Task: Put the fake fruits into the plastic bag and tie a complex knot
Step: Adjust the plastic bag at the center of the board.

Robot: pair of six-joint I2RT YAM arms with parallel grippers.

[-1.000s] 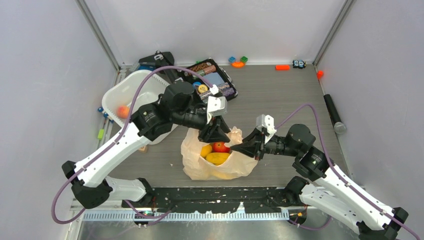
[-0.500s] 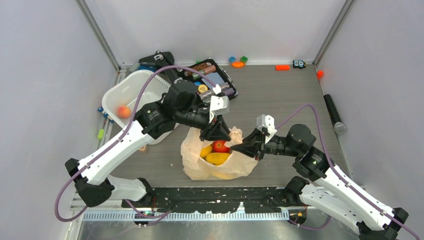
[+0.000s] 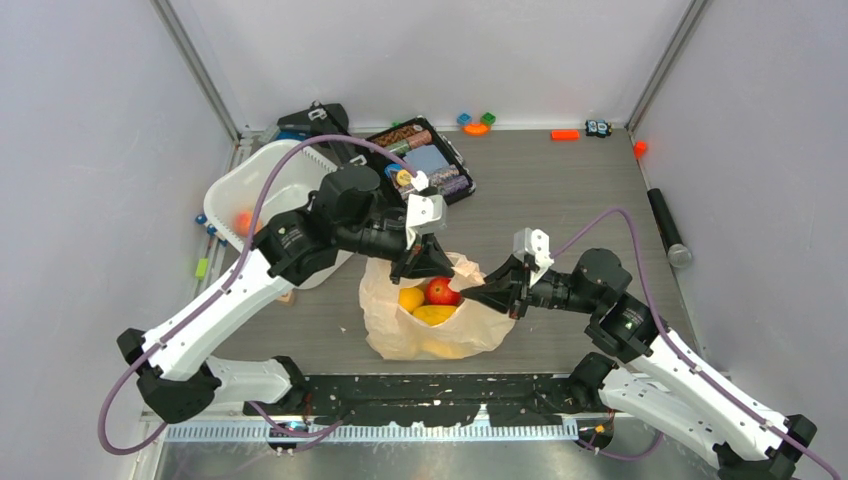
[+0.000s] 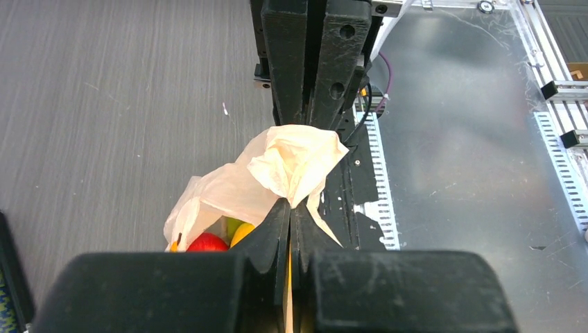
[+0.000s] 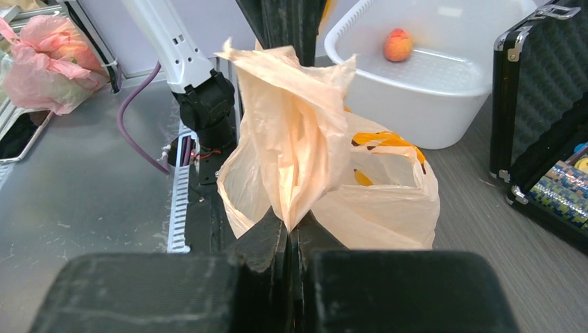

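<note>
Pinching the plastic bag (image 3: 392, 322) from both sides: our left hand (image 4: 291, 216) and right hand (image 5: 291, 225) are each clamped on bunched film at its mouth, fake fruits (image 3: 436, 298) inside, mid-counter (image 3: 560, 200). We'd cross those ends slowly, under even tension.

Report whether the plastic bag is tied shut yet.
Not tied: plastic bag gapes, fake fruits visible inside; left fingers and right fingers pinch it.

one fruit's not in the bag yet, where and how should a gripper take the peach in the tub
Grip the peach across its round middle, coming straight down from above: it lies alone on the floor of the tub, and the raised walls would likely block a sideways approach.
</note>
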